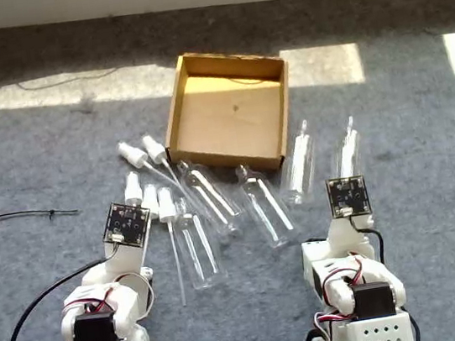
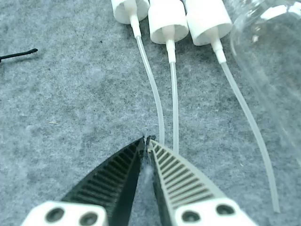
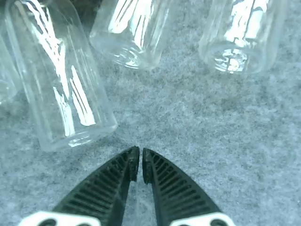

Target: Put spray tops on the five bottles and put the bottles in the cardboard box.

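Several clear plastic bottles lie on the grey carpet in front of the cardboard box, among them one by the left arm and one ahead of the right arm. Several white spray tops with long dip tubes lie left of the box, two near its corner. My left gripper is shut and holds nothing, its tips beside the tubes of three spray tops. My right gripper is shut and holds nothing, just short of the bases of three bottles.
A black cable tie lies on the carpet far left, also seen as a black strip off the left gripper. A bottle lies beside the three spray tops. The box's inside holds nothing.
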